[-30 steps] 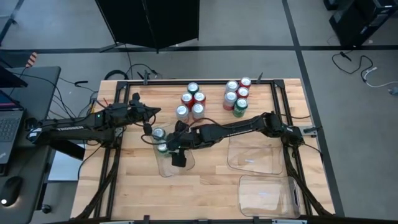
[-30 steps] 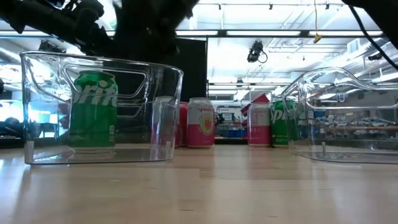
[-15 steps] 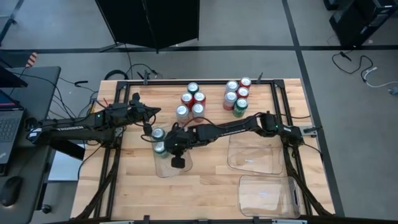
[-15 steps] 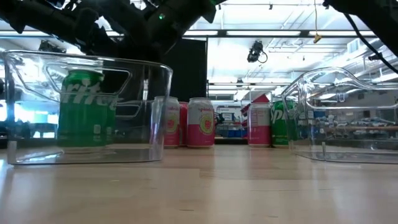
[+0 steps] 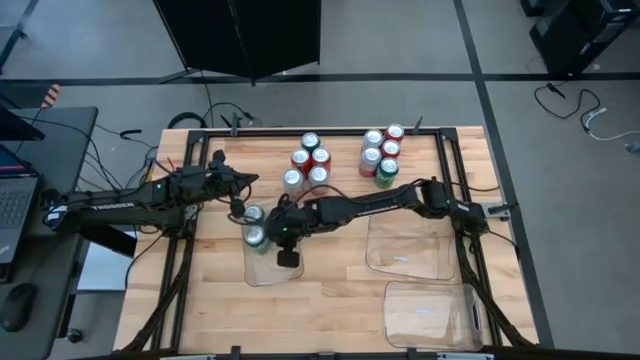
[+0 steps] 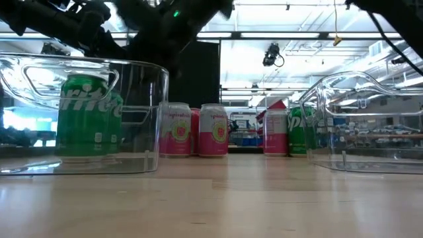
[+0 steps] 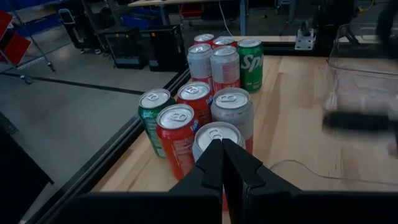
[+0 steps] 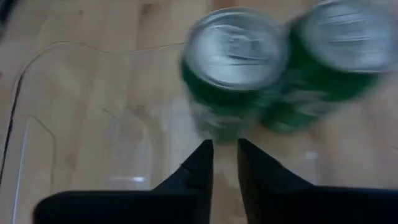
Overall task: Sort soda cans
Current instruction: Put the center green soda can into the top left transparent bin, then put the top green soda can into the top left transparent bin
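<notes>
Two green soda cans (image 5: 255, 225) stand upright in a clear tray (image 5: 275, 272) left of the table's middle; in the right wrist view they (image 8: 236, 62) are just ahead of the fingers. My right gripper (image 8: 224, 152) reaches in from the right, its fingers almost together over the tray's inside, beside the green cans. My left gripper (image 7: 222, 146) hangs shut above the table's far left. It touches nothing and points at a cluster of red, green and silver cans (image 5: 308, 165). My right gripper is over the clear tray, just right of the green cans, near the rim (image 6: 165, 69), slanting down from the table's right side. The arm and the clear plastic hide any contact, so I cannot tell whether a finger touches the tray. The tray's floor lies flat on the table.
A second cluster of cans (image 5: 382, 155) stands at the far right. Two more clear trays lie on the right half, one at mid depth (image 5: 405, 245) and one by the near edge (image 5: 430, 315). Bare wood lies near the front at left and centre.
The clear tray, with its two green cans upright inside, has slid along the table toward the left edge. My right gripper has stayed nearly in place, over the tray by the cans.
</notes>
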